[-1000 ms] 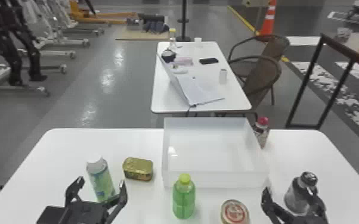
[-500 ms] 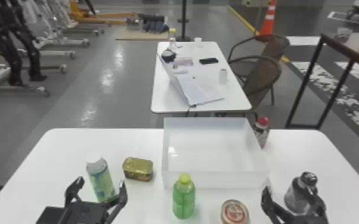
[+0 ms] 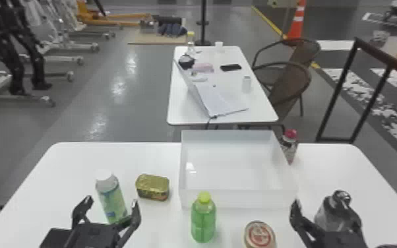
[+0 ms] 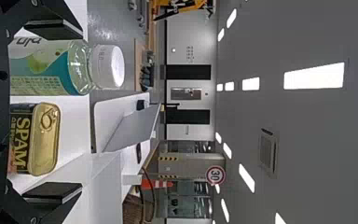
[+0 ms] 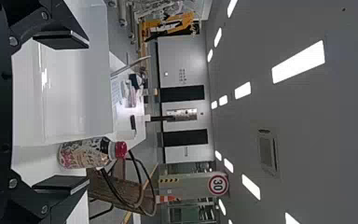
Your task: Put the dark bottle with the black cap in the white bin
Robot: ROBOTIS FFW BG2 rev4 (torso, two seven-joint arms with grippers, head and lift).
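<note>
The dark bottle [image 3: 327,214] stands on the table [image 3: 141,156] at my right, to the right of the white bin [image 3: 240,200] and outside it; my right tool [image 5: 77,113] is wide open near it, with nothing in its hold; in the head view the outer finger crosses before the bottle's upper part, so I cannot tell if they touch. This is for me the first danger: if I push forward in this line, this finger could knock the bottle over, and if I close here, I may catch only air or pinch the bottle at one side. It should be wiser to align both fingers around the body first.

Later, the bin's walls are the next danger; a lift too low would strike the bottle's base on them, and an approach too far out could topple the red-capped bottle [image 3: 289,146] beside the bin; the round tin [image 3: 259,234] and the green bottle [image 3: 203,219] could be swept by a low arm. My left tool [image 3: 111,202] is open and empty, short of the white-capped bottle [image 4: 46,67]; a careless move there may tip it.
</note>
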